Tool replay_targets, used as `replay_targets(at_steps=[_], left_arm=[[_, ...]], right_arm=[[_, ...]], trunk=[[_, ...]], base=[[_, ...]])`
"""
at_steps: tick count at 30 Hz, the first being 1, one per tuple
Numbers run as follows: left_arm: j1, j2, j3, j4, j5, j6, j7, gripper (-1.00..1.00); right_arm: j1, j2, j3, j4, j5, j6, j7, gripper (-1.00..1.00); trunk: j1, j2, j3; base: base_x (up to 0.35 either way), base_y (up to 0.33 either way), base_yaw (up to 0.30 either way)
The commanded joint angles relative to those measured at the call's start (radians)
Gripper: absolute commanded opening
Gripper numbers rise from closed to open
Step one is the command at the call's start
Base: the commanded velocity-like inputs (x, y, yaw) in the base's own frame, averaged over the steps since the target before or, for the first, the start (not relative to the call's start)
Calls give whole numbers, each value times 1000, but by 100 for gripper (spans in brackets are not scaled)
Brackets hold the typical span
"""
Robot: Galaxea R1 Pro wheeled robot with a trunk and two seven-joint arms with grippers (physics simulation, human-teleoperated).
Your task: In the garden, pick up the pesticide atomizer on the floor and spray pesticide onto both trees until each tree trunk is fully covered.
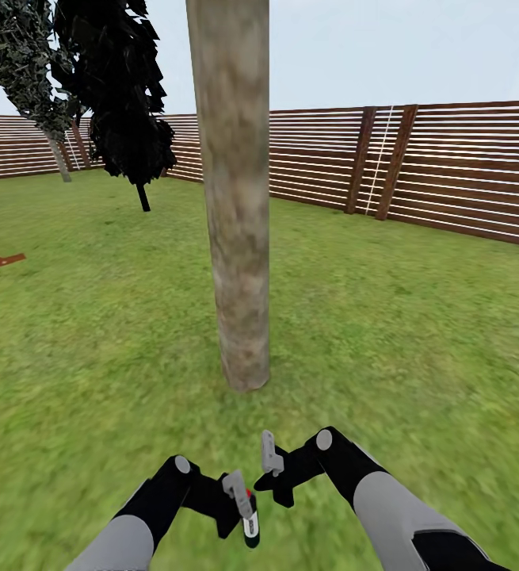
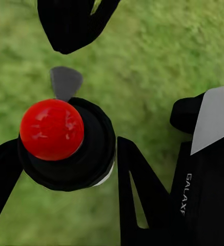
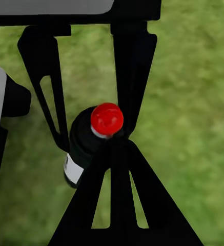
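Head view sets a thick mottled tree trunk point(image 1: 238, 198) straight ahead on the grass point(image 1: 410, 333), with a second tree point(image 1: 124, 95) far left before the slatted fence point(image 1: 449, 166). Near the robot, the left gripper point(image 1: 239, 498) pinches the dark pesticide atomizer point(image 1: 250, 519), and the right gripper point(image 1: 273, 468) hangs just beside it; its fingers are closed together. Left wrist view adds the atomizer's red cap point(image 2: 52, 129) from above, clamped between black fingers point(image 2: 137, 189). Right wrist view shows its white label point(image 3: 72, 169).
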Motion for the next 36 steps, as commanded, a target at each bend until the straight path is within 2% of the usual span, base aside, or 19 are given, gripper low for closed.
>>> replay_targets(at_steps=[1,7,11,17,23,27,28,30,31,33,36], left_arm=[[0,0,0,0,4,0,0,-100],[-1,-1,0,0,10,-2,-4,-100],[-1,-2,0,0,44,-3,-11,-100],[-1,-3,0,0,52,-4,-14,-100],[-1,-3,-1,0,50,-6,-12,-100],[-1,8,-19,0,22,-2,-7,-100],[-1,19,-28,0,4,0,-5,-100],[0,61,-36,0,-41,5,-4,-100],[0,90,-37,0,-58,6,-3,-100],[0,143,-38,-1,-83,8,-2,-100],[-2,219,-34,-1,-91,9,-1,-100]], right_arm=[[0,0,0,0,0,0,0,-100],[0,0,0,0,0,0,-1,-100],[0,0,-1,0,0,0,-1,-100],[0,1,-1,0,0,-1,-1,-100],[0,1,-1,0,0,-1,-1,-100],[0,0,-1,0,0,-1,-1,-100],[0,0,-1,0,0,-1,-1,-100],[0,-1,-1,0,0,-1,0,-100],[0,-2,-1,0,0,-1,0,-100],[0,-4,-1,0,0,-1,0,-100],[0,-7,-2,0,1,-2,0,-100]], trunk=[[0,0,0],[0,0,0],[0,0,0],[0,0,0],[0,0,0],[0,0,0],[0,0,0],[0,0,0],[0,0,0],[0,0,0],[0,0,0]], base=[[0,0,0],[0,0,0],[0,0,0],[0,0,0],[0,0,0],[0,0,0],[0,0,0],[0,0,0],[0,0,0],[0,0,0],[0,0,0]])
